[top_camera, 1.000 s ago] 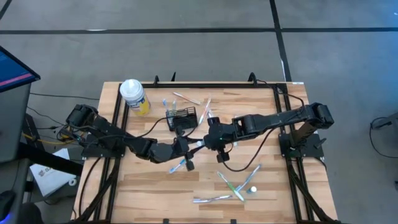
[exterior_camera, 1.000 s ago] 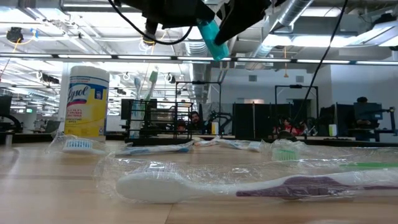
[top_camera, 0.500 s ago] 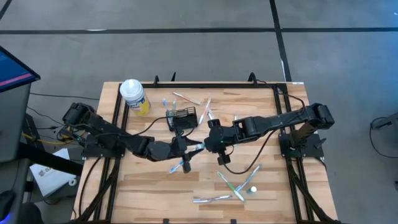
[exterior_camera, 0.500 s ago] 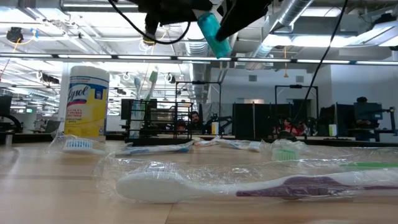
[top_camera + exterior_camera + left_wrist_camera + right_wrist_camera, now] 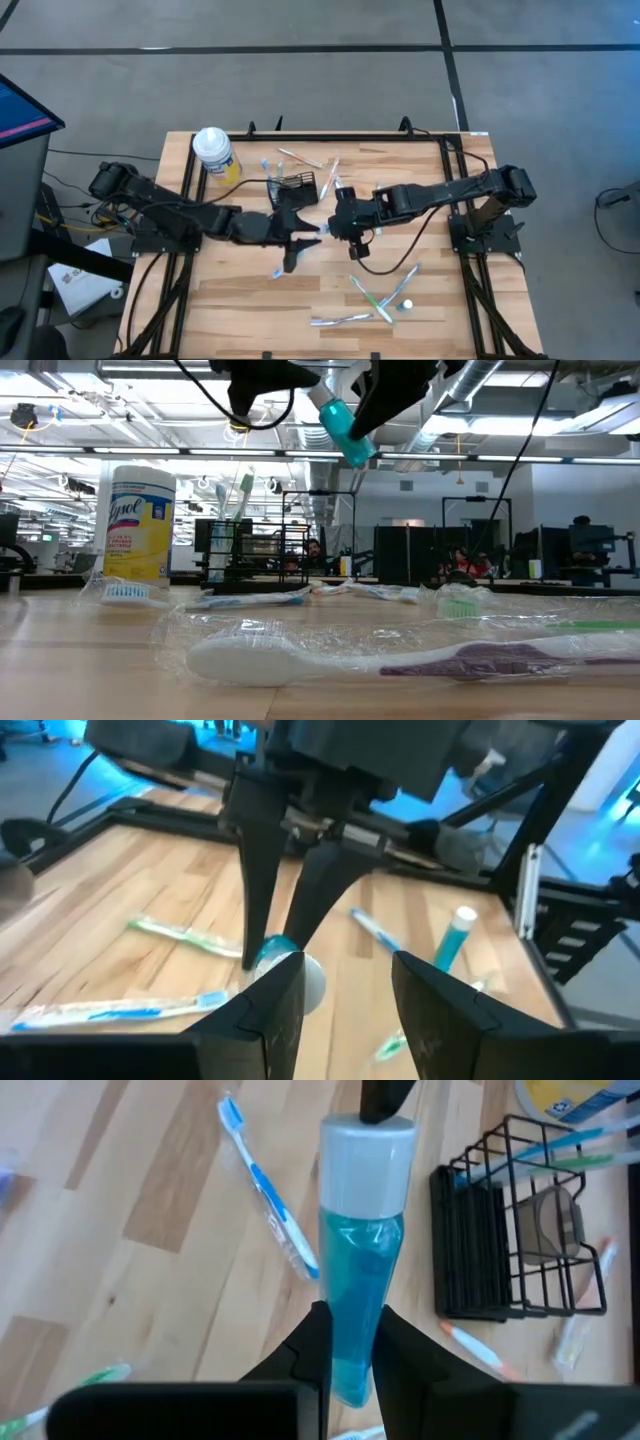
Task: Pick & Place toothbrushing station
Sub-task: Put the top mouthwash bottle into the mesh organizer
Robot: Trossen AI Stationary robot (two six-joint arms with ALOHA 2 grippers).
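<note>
My right gripper (image 5: 330,230) is shut on a blue toothpaste tube (image 5: 352,1250) with a white cap (image 5: 366,1142), high above the table's middle. My left gripper (image 5: 345,970) stands open at the cap end, with the cap (image 5: 298,975) close by one finger; whether they touch I cannot tell. The toothbrushing station, a black wire caddy (image 5: 292,186) holding a few toothbrushes, stands on its base on the table just beyond both grippers. It also shows in the right wrist view (image 5: 505,1230). My right gripper pinches the tube's flat lower end (image 5: 350,1342) between its two fingers, opposite the cap. The fingers slant down from the table's right and lie along the tube. The tube is lifted clear of the table, tilted, with its cap pointing away toward my left gripper.
A yellow canister (image 5: 216,156) with a white lid stands at the far left. Loose toothbrushes lie beyond the caddy (image 5: 300,158), near the middle (image 5: 285,268) and at the near right (image 5: 378,300). A second tube (image 5: 452,935) lies there too. A wrapped toothbrush (image 5: 400,655) lies close to the low camera.
My left gripper has opened, let go of the tube's cap end, rolled, and drawn back a little toward the table's left while rising. The tube stays in my right gripper, clear of the table, now tilted a little more.
</note>
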